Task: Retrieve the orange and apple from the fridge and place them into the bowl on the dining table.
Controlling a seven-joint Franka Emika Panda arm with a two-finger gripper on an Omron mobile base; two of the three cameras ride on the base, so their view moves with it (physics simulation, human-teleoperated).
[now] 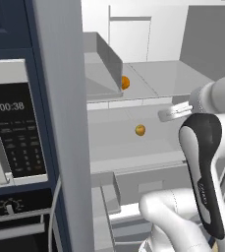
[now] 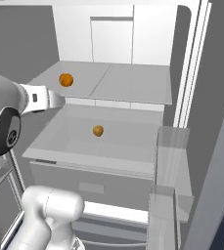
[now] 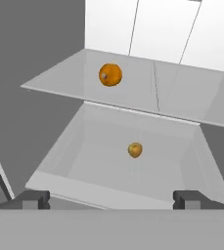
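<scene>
Fridge [image 2: 133, 29] stands open: orange [image 3: 110, 74] on the upper shelf, what looks like the apple [image 3: 135, 149] below; gripper [image 3: 111, 199] spread wide, empty, short of both.

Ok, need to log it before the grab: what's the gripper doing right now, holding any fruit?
Gripper: open and empty, facing the open fridge; the orange and apple sit on their shelves, untouched.

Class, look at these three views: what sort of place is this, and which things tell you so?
Most likely a kitchen, seen at an open fridge: white shelves carry an orange and an apple, and a microwave sits built in beside it.
</scene>
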